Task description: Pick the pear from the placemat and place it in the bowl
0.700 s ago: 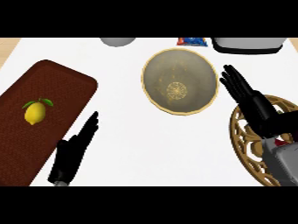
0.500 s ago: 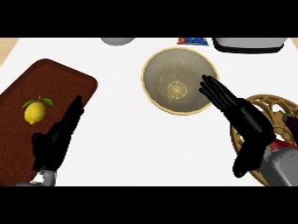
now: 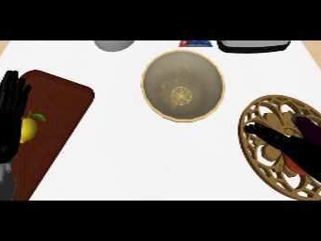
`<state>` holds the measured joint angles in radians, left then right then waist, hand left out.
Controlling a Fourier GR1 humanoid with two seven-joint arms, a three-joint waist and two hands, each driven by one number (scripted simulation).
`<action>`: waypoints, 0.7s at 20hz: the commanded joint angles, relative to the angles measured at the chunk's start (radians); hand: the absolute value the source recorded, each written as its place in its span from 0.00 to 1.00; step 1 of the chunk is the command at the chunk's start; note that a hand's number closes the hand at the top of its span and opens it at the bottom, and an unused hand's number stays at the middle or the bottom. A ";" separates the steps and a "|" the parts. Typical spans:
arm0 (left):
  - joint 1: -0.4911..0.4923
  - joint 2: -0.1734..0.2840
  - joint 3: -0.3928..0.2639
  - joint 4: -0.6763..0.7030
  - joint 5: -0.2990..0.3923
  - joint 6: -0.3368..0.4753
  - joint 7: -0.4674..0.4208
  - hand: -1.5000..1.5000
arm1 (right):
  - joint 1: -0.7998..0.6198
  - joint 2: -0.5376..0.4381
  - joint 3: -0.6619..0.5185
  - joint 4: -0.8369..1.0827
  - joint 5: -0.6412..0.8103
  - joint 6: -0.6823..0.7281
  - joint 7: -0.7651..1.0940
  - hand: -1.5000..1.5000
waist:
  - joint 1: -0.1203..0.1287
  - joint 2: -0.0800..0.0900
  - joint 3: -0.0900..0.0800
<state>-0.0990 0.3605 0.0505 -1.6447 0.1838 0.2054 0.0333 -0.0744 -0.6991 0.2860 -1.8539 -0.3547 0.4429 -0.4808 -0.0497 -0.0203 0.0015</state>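
A small yellow pear [image 3: 29, 129] with a green leaf lies on the brown placemat [image 3: 62, 110] at the left. My left hand [image 3: 3, 120] hovers over the mat's left part with fingers straight and open; it covers the pear's left edge. The gold-rimmed bowl [image 3: 183, 85] stands in the upper middle with nothing in it. At the right, my right hand [image 3: 296, 151] is open, its fingers stretched toward the upper left over a gold lattice basket.
The gold lattice basket [image 3: 260, 117] at the right holds a dark purple item [image 3: 317, 132] and something red [image 3: 295, 165]. Along the far edge stand a grey object [image 3: 114, 45], a blue and red item [image 3: 196, 43] and a dark tray [image 3: 253, 45].
My left hand has swung left onto the placemat beside the pear. My right hand has pulled back right and down from the bowl to the basket.
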 commanded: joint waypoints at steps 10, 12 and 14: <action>-0.062 0.018 0.076 0.115 0.050 -0.073 -0.077 0.50 | 0.290 -0.396 -0.531 -0.029 0.176 0.133 -0.338 0.00 | 0.008 0.017 -0.001; -0.090 0.060 0.103 0.081 0.071 -0.082 -0.016 0.50 | 0.255 -0.485 -0.573 -0.002 0.195 0.150 -0.288 0.00 | 0.022 0.017 -0.001; -0.076 0.046 0.100 0.090 0.073 -0.081 -0.025 0.50 | 0.289 -0.563 -0.608 -0.030 0.267 0.161 -0.286 0.00 | 0.007 0.013 -0.002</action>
<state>-0.1600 0.4023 0.1387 -1.5749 0.2445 0.1346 0.0000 0.1942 -1.1383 -0.2352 -1.8922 -0.1696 0.4900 -0.6940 -0.0400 -0.0068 0.0003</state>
